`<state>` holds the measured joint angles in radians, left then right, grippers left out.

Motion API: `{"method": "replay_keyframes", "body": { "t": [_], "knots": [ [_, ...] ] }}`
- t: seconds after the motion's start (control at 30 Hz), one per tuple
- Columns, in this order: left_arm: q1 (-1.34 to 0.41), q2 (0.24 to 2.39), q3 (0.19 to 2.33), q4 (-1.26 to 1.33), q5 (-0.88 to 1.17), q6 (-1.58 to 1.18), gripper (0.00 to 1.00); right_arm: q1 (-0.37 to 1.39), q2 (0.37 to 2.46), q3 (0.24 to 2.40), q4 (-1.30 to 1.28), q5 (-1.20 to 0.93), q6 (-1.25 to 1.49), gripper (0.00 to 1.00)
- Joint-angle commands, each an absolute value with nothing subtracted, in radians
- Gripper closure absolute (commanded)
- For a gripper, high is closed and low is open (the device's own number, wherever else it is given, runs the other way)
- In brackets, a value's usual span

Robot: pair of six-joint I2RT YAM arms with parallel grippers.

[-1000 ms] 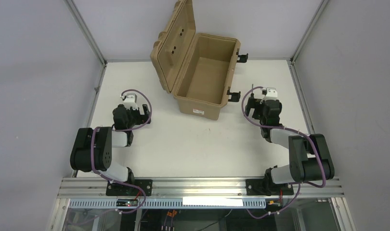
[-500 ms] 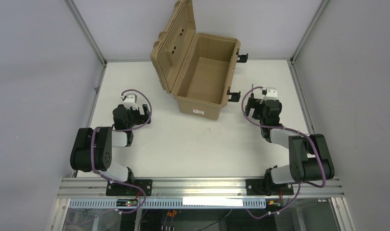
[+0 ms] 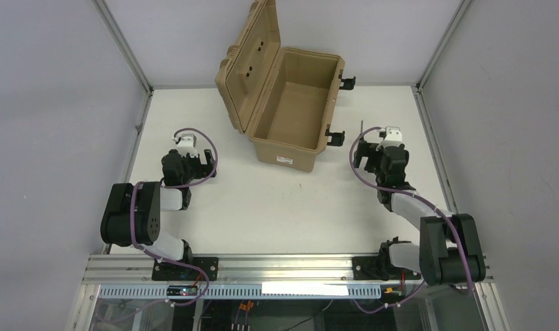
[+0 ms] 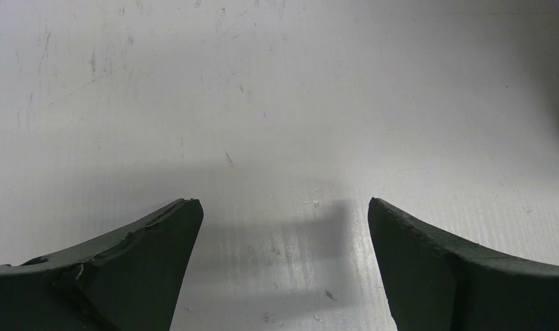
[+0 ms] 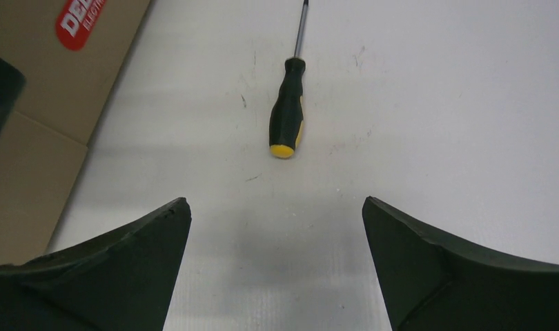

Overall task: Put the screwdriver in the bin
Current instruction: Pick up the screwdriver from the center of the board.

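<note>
The screwdriver [image 5: 286, 110] lies flat on the white table, black handle with its yellow end toward me and thin shaft [image 3: 361, 125] pointing away. My right gripper [image 5: 277, 207] hovers just short of the handle, open, with nothing between its fingers. From above, the right gripper [image 3: 365, 153] stands beside the bin's right front corner. The bin [image 3: 290, 148] is a tan case at the back middle, its ribbed lid standing open on the left; its wall [image 5: 35, 76] shows at left in the right wrist view. My left gripper [image 4: 281, 207] is open over bare table, also seen from above as the left gripper [image 3: 206, 160].
Black latches [image 3: 334, 136] stick out from the bin's right side, close to my right gripper. A red sticker [image 5: 80, 21] marks the bin wall. Metal frame rails [image 3: 428, 131] border the table on both sides.
My right arm has shifted: its elbow sank toward the near edge and the gripper moved slightly right. The left arm, bin and screwdriver have stayed put.
</note>
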<state>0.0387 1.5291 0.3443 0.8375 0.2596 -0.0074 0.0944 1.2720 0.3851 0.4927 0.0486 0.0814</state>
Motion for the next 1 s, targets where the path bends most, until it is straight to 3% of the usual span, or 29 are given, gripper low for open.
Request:
{"method": "replay_keyframes", "body": {
  "t": [0.0,0.43,0.97],
  "knots": [
    [0.035,1.509,0.354,0.868,0.253,0.003,0.01,0.1,1.16,0.521,0.301,0.067,0.039,0.0],
    [0.035,1.509,0.354,0.868,0.253,0.003,0.01,0.1,1.036,1.026,-0.185,0.127,0.048,0.01],
    [0.035,1.509,0.354,0.868,0.253,0.002,0.01,0.1,1.152,1.589,-0.617,0.1,0.071,0.0]
  ]
}}
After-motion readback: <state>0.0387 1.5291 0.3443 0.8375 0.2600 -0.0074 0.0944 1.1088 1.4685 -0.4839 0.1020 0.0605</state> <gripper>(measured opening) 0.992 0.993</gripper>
